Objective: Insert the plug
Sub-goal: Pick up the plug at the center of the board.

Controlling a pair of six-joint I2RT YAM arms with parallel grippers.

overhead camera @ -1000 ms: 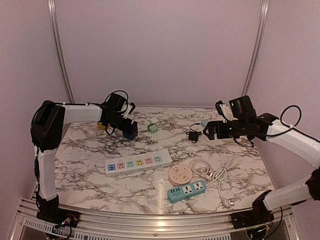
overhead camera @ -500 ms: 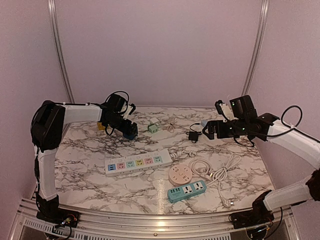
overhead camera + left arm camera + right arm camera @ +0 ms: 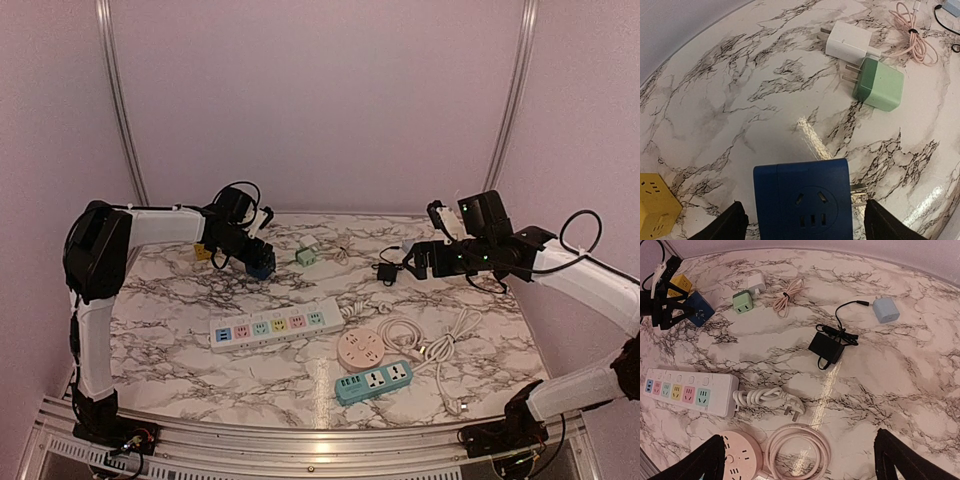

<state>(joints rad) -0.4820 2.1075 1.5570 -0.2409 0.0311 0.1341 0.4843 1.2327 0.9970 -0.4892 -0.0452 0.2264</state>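
- At the near edge of the desk (image 3: pixel 160 300), a teal strip (image 3: pixel 373 382) and a round socket (image 3: pixel 360 350) are seen, with nothing plugged into either.
- Just beyond, a white strip (image 3: pixel 268 328) with coloured outlets is laid across the middle. Its outlets are seen vacant, so the insertion is judged not yet done.
- Farther right, the right fingers (image 3: pixel 705 460) are held wide apart above the desk, and nothing is gripped by them.
- At the far left, the blue plug (image 3: pixel 800 200) is found flat on the desk, just beside a yellow cube (image 3: pixel 655 205) and apart from a green plug (image 3: pixel 879 85).
- It is straddled by the left fingers (image 3: pixel 732 225), which are spread with a slim gap on each side, so nothing is held.
- The task is judged to be at its start: the grasp, the lift, the carry to a strip and the push-in are all left.
- The blue plug is seen as a dark-blue cube with rounded edges, an outlet face turned up and metal prongs jutting from one side.
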